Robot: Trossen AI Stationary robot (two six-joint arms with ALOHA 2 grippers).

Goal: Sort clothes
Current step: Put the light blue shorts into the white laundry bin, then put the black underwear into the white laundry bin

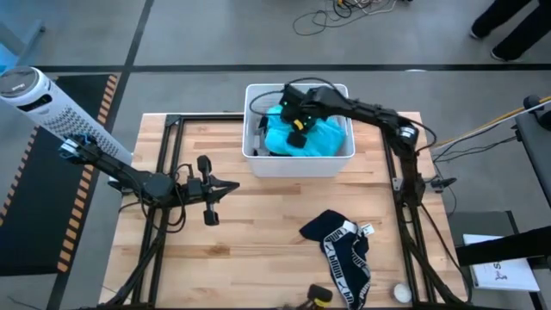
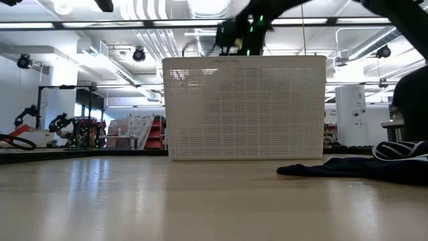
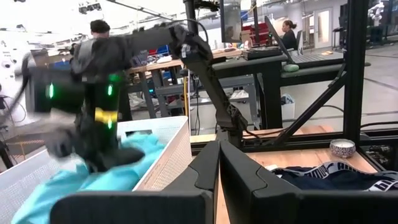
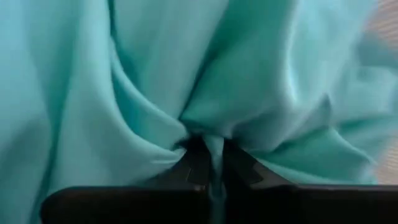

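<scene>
right gripper: the right arm's dark 2-finger gripper point(image 4: 211, 163) is down inside the white perforated plastic basket point(image 1: 258, 162), fingers pinched tight on a fold of the bright teal fabric garment point(image 1: 318, 138). The wrist view is pretty much all teal cloth bunched up between the tips.
teal garment: sitting in the basket at the far middle of the table, piled up below the rim line.
left gripper: the left arm's dark gripper point(image 1: 231, 187) is parked high over the bare wooden table point(image 1: 258, 250) on the left side, fingers pressed together, nothing in them, well apart from the basket.
navy garment: a dark navy garment with a black-and-white lettered band point(image 1: 340, 245) is lying crumpled on the table, near the front right.
small round white tin point(image 1: 401, 293): on the table by the front right corner, just beside the navy one.
</scene>
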